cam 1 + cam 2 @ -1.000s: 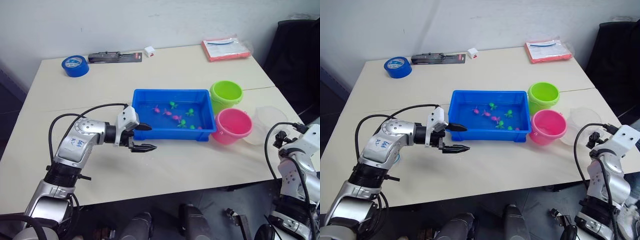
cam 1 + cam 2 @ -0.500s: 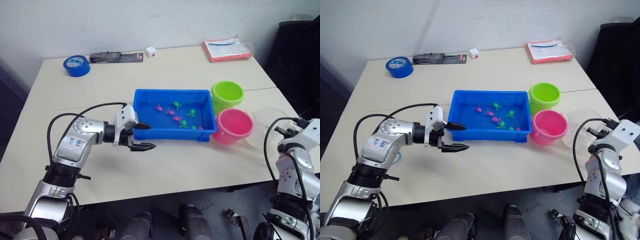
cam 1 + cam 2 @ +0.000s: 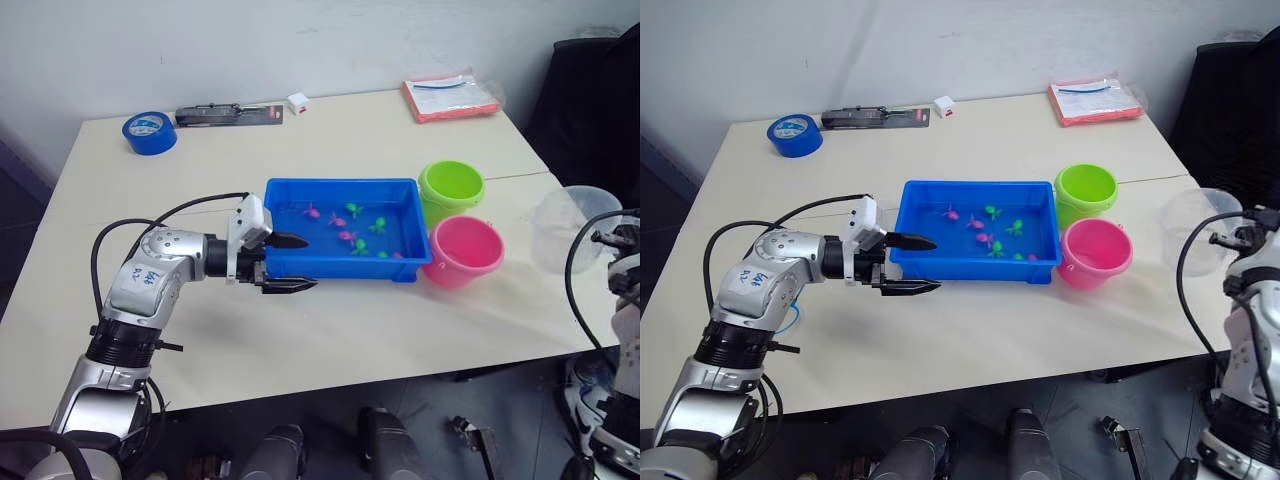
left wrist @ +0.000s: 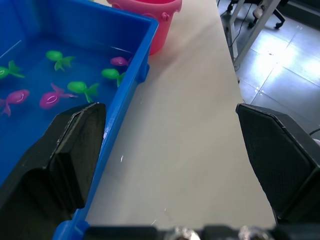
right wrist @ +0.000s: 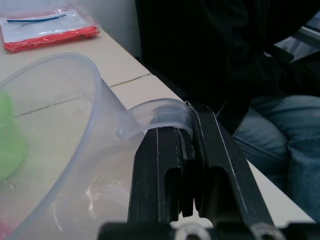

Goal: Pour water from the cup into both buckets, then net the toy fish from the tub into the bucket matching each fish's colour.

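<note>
step: pour phase, judging by the scene. Cup's gripped and off the table, no water going into either bucket yet; netting comes later.
right gripper [image 5: 185,165]: fingers pressed together on the cup handle, pinching it. Handle strap curls over the fingertips.
cup [image 3: 572,228]: clear, held upright-ish at the table's right edge, bowl just ahead of the right fingers. Water level: can't tell.
pink bucket [image 3: 465,251]: on the table, well apart from the right fingers, to the robot's left of the cup. Touching or almost touching the tub's corner.
green bucket [image 3: 452,192]: just behind the pink one, beside the tub's far right corner. Further from the right fingers than the pink.
left gripper [image 3: 288,264]: fingers spread wide, holding nothing. One fingertip over the tub's left rim, the other outside its front wall.
tub [image 3: 290,268]: blue, mid-table, water in it, front wall betw. the left fingers.
fish [image 4: 83,88]: green and pink ones floating in the tub, ahead of the left fingertips, none touched.
net: not spotted.
next move needs: carry cup leftward till the spout's over the pink bucket's mouth (nearest), then tip slow. Keep pinch firm, handle's thin and might twist. Hold back some water for the green bucket.
risk: overshoot and knock the pink bucket, it's light and probably empty.
</note>
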Robot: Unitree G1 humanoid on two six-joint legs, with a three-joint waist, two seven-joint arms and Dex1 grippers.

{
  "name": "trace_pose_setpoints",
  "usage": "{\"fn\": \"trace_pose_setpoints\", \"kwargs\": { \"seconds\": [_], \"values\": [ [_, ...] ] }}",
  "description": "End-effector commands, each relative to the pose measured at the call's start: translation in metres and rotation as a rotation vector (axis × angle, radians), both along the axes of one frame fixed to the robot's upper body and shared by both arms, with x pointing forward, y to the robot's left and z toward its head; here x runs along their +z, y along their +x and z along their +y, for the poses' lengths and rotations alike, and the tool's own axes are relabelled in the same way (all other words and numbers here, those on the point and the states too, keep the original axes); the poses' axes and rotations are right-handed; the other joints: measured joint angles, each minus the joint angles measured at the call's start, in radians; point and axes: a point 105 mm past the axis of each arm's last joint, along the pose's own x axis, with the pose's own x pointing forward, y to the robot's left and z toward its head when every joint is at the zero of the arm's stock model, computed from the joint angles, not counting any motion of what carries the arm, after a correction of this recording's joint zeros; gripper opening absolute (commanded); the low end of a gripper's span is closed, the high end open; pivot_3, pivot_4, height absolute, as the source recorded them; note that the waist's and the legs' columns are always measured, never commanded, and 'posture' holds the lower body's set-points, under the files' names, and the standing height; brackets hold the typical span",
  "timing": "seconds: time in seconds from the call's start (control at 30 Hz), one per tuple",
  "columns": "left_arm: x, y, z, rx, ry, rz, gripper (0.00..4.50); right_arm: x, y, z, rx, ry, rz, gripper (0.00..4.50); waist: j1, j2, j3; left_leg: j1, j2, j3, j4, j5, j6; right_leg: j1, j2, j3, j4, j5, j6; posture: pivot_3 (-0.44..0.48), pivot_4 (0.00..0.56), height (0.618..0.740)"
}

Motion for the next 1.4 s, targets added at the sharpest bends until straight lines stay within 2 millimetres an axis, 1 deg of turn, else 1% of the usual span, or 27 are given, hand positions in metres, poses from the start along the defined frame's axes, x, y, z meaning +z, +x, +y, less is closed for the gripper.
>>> {"fn": "trace_pose_setpoints", "kwargs": {
  "seconds": [0.03, 0.13, 0.3, 0.5, 0.63, 0.9, 1.03, 1.2, 1.4],
  "values": [
    [0.015, -0.002, 0.002, -0.018, -0.056, -0.055, 4.5, 0.034, -0.001, 0.014, 0.062, -0.149, -0.039, 0.68, 0.0, 0.0, 0.0, 0.0, 0.0, 0.0, 0.0, 0.0, 0.0, 0.0, 0.0, 0.0, 0.0, 0.0, 0.0, 0.0, 0.15, 0.74],
    [0.016, -0.004, 0.001, -0.027, -0.063, -0.062, 4.5, 0.04, 0.002, 0.021, 0.086, -0.218, -0.025, 0.68, 0.001, 0.0, 0.0, 0.0, 0.0, 0.0, 0.0, 0.0, 0.0, 0.0, 0.0, 0.0, 0.0, 0.0, 0.0, 0.0, 0.15, 0.74],
    [0.016, -0.006, -0.001, -0.029, -0.068, -0.078, 4.5, 0.052, 0.01, 0.036, 0.132, -0.381, -0.006, 0.68, 0.002, 0.0, 0.0, 0.0, 0.0, 0.0, 0.001, 0.0, 0.0, 0.0, 0.0, -0.001, 0.0, 0.0, 0.0, 0.0, 0.15, 0.74],
    [0.016, -0.007, -0.003, -0.029, -0.069, -0.086, 4.5, 0.063, 0.016, 0.047, 0.155, -0.54, 0.011, 0.68, 0.002, 0.0, 0.0, -0.001, 0.0, 0.0, 0.002, 0.0, 0.0, 0.0, 0.0, -0.002, 0.0, 0.0, 0.0, 0.0, 0.15, 0.74],
    [0.017, -0.007, -0.003, -0.027, -0.069, -0.092, 4.5, 0.065, 0.019, 0.055, 0.176, -0.644, 0.033, 0.68, 0.003, 0.0, 0.0, -0.001, 0.0, 0.0, 0.002, 0.0, 0.0, 0.0, 0.0, -0.004, 0.0, 0.0, 0.0, 0.0, 0.15, 0.74],
    [0.015, -0.005, -0.003, -0.026, -0.064, -0.096, 4.5, 0.069, 0.021, 0.058, 0.179, -0.748, 0.05, 0.68, 0.004, 0.0, 0.0, -0.001, 0.0, 0.0, 0.003, 0.0, 0.0, 0.0, 0.0, -0.005, 0.0, 0.0, 0.001, 0.0, 0.15, 0.74],
    [0.015, -0.005, -0.004, -0.026, -0.064, -0.096, 4.5, 0.068, 0.022, 0.06, 0.179, -0.816, 0.074, 0.68, 0.004, 0.0, 0.0, -0.001, 0.0, 0.0, 0.003, 0.0, 0.0, 0.0, 0.0, -0.006, 0.0, 0.0, 0.001, 0.0, 0.15, 0.74],
    [0.014, -0.006, -0.004, -0.024, -0.063, -0.096, 4.5, 0.065, 0.023, 0.059, 0.162, -0.857, 0.085, 0.68, 0.004, 0.0, 0.0, -0.001, 0.0, 0.0, 0.004, 0.0, 0.0, 0.0, 0.0, -0.006, 0.0, 0.0, 0.001, 0.0, 0.15, 0.74],
    [0.013, -0.007, -0.003, -0.019, -0.062, -0.097, 4.5, 0.062, 0.026, 0.064, 0.168, -0.92, 0.093, 0.68, 0.004, 0.0, 0.0, -0.001, 0.0, 0.0, 0.004, 0.0, 0.0, 0.0, 0.0, -0.006, 0.0, 0.0, 0.001, 0.0, 0.15, 0.74]
  ]
}}
